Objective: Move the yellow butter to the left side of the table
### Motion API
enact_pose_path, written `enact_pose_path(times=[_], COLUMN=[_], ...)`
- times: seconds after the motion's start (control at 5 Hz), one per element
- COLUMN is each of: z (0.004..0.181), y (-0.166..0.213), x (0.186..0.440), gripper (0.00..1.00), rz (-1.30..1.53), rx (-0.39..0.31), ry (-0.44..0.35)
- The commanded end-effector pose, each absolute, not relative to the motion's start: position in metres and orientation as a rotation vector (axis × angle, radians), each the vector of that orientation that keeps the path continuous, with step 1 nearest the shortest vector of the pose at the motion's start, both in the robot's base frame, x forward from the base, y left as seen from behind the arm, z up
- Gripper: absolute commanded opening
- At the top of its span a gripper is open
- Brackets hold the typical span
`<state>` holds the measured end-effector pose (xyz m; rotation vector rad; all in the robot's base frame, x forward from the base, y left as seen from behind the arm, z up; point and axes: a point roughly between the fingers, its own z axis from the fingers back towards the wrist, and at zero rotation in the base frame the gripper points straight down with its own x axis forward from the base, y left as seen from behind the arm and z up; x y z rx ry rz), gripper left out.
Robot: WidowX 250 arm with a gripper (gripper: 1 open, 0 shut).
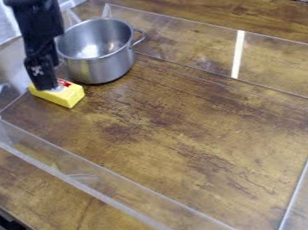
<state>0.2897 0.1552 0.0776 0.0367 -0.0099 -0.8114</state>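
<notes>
Your steel pot [96,49] sat empty on the tabletop [197,114]; fingers [36,76] were apart, over the yellow butter [61,93] beside it.

A round, shiny steel pot [94,49] with a side handle is sitting upright, empty inside, just beside the fingers.

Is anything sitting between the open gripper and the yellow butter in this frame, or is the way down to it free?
Nothing visible stands between them. The gripper hangs open directly over the left end of the yellow butter, partly covering it from this view. The steel pot stands beside them, to the right and behind, not in the path.
</notes>
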Motion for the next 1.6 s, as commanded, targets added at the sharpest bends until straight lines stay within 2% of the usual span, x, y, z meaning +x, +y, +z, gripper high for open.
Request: enact_pose_path(times=[0.0, 0.4, 0.6, 0.8, 1.0, 1.4], z=[0.092, 0.081, 0.093, 0.097, 0.093, 0.078], y=[0.155, 0.152, 0.153, 0.161, 0.167, 0.175], x=[0.315, 0.319, 0.327, 0.332, 0.333, 0.334], gripper=[1.00, 1.00, 1.00, 1.00, 0.00, 0.00], rz=[-0.903, -1.025, -0.993, -0.937, -0.879, -0.900], rx=[0.076, 0.054, 0.059, 0.053, 0.046, 0.008], ry=[-0.058, -0.064, -0.061, -0.067, -0.067, -0.074])
